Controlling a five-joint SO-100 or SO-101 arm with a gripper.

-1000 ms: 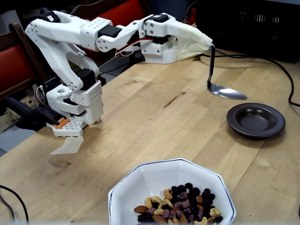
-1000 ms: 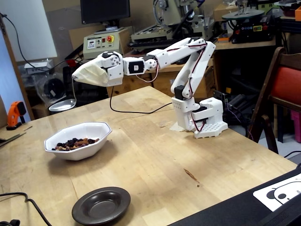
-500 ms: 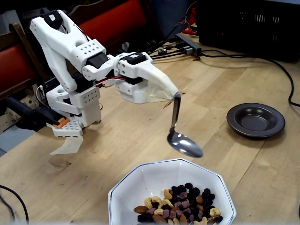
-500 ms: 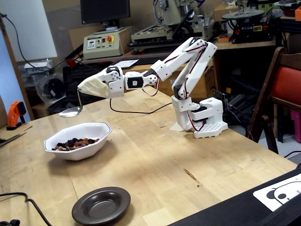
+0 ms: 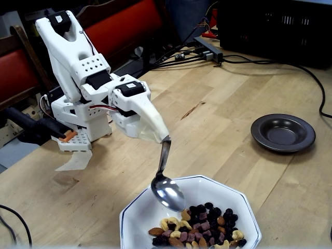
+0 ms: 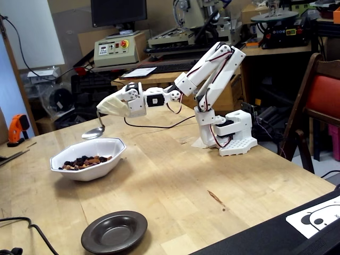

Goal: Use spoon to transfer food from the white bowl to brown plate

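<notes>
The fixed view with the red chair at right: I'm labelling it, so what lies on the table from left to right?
White bowl holding the food → brown plate → the arm's white base.

Even indoor light, soft shadows, slightly soft focus.

Light wooden desk [image 6: 223, 175] here. White bowl [image 6: 79, 170] sits near one edge. Brown plate [image 6: 114, 232] and arm base [image 6: 231, 141] sit on it too.
</notes>
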